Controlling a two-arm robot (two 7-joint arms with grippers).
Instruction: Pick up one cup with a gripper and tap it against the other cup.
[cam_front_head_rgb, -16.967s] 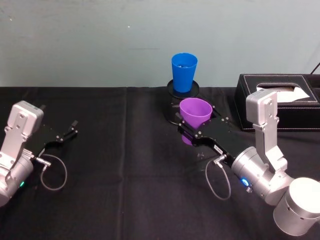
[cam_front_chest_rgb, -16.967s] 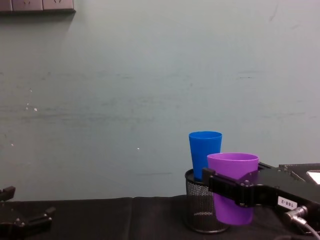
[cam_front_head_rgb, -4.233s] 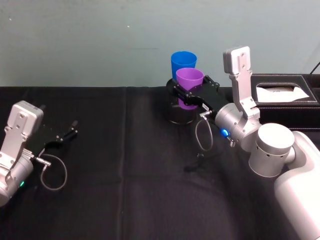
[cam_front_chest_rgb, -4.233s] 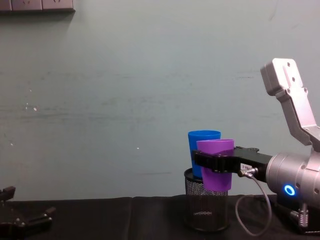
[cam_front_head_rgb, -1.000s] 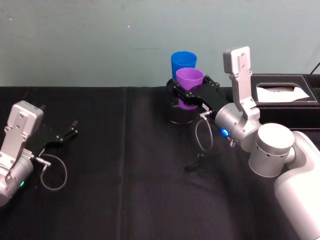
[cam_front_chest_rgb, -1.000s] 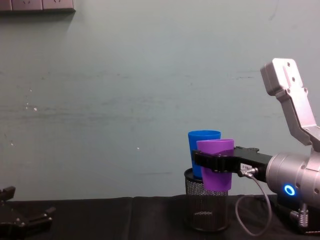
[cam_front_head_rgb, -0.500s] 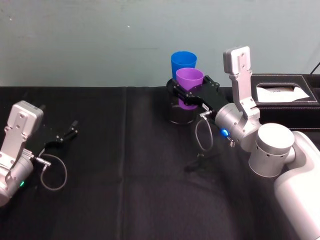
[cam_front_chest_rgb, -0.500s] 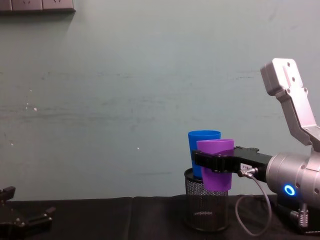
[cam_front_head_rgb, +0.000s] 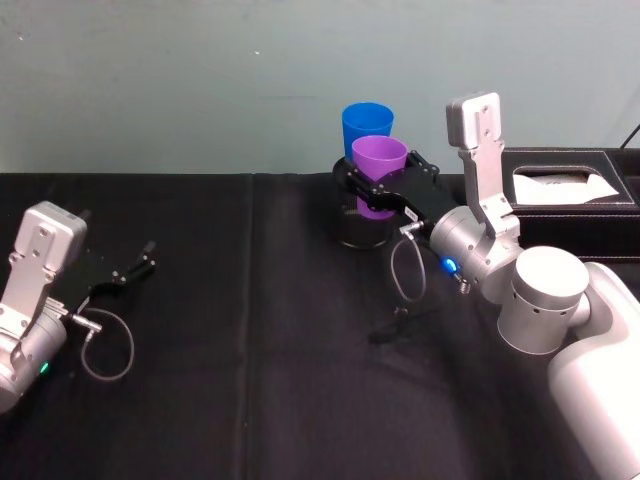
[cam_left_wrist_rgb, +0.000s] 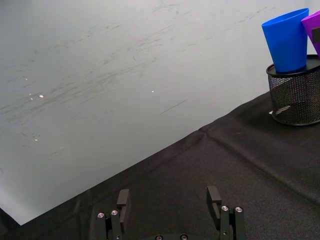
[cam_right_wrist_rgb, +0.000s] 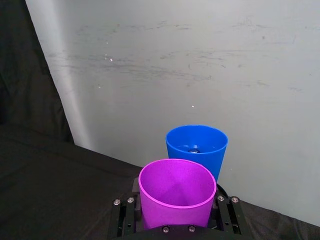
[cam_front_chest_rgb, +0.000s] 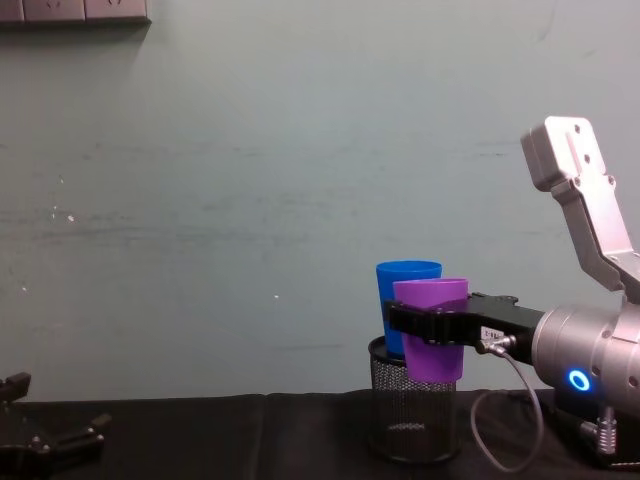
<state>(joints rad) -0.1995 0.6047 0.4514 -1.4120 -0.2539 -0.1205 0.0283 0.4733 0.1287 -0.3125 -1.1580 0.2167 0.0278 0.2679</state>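
My right gripper (cam_front_head_rgb: 386, 186) is shut on the purple cup (cam_front_head_rgb: 378, 158) and holds it upright in the air. Its black fingers (cam_front_chest_rgb: 412, 321) clasp the cup's middle. The blue cup (cam_front_head_rgb: 367, 120) stands just behind, on top of a black mesh holder (cam_front_chest_rgb: 410, 420). In the chest view the purple cup (cam_front_chest_rgb: 433, 297) overlaps the blue cup (cam_front_chest_rgb: 404, 285); whether they touch I cannot tell. From the right wrist, the purple cup (cam_right_wrist_rgb: 174, 194) sits directly in front of the blue cup (cam_right_wrist_rgb: 196, 147). My left gripper (cam_left_wrist_rgb: 168, 200) is open, parked low at the far left (cam_front_head_rgb: 141, 261).
A black tissue box (cam_front_head_rgb: 566, 192) stands at the back right beside my right arm. Black cloth covers the table (cam_front_head_rgb: 250, 330), which ends at a pale wall behind the mesh holder (cam_left_wrist_rgb: 295, 97). A grey cable (cam_front_head_rgb: 405, 275) hangs from the right wrist.
Since the earliest frames the right gripper has lifted the purple cup higher and carried it back up to the blue cup. Over the last second nothing has visibly moved.
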